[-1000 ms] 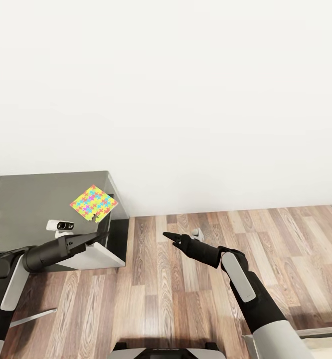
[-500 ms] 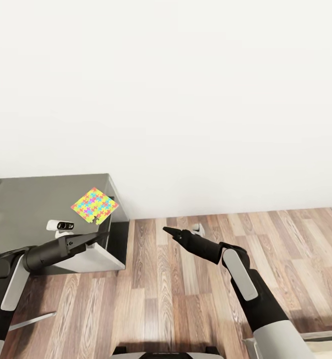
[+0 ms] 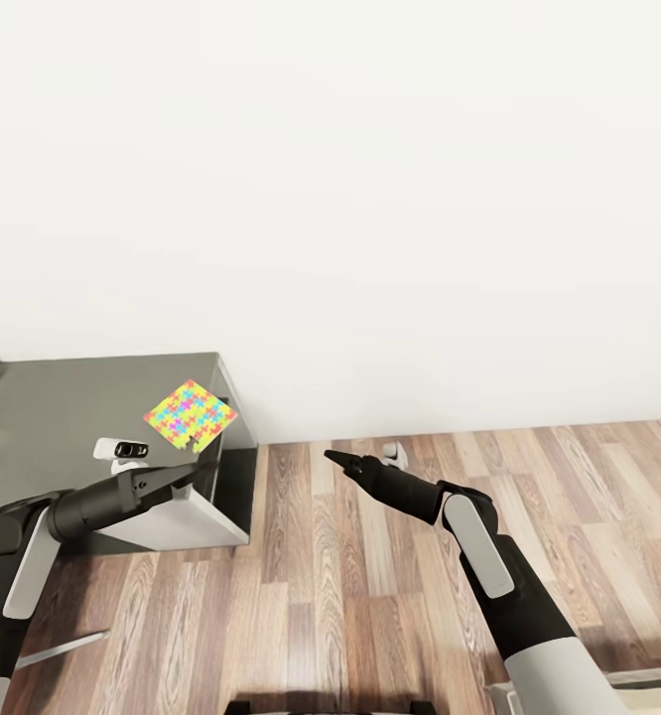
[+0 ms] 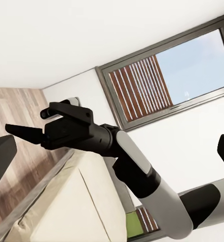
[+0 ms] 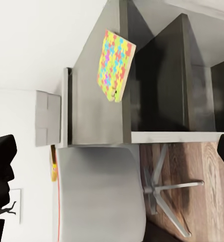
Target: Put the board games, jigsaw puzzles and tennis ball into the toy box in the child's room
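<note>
One multicoloured jigsaw puzzle lies flat at the right end of the dark grey table, its corner at the table's edge. The right wrist view also takes in the jigsaw puzzle and the table top. My left gripper hovers open and empty just in front of the puzzle, at the table's front edge. My right gripper is held open and empty over the wood floor, to the right of the table. The toy box, board games and tennis ball are out of view.
A pale office chair stands against the table's front, its star base on the floor. A white wall rises behind the table. The left wrist view looks back at the beige bed, a slatted window and my right arm.
The whole view has shifted slightly, so the table and puzzle sit a little lower in the picture. Both arms keep nearly the same pose, and nothing was grasped or released.
</note>
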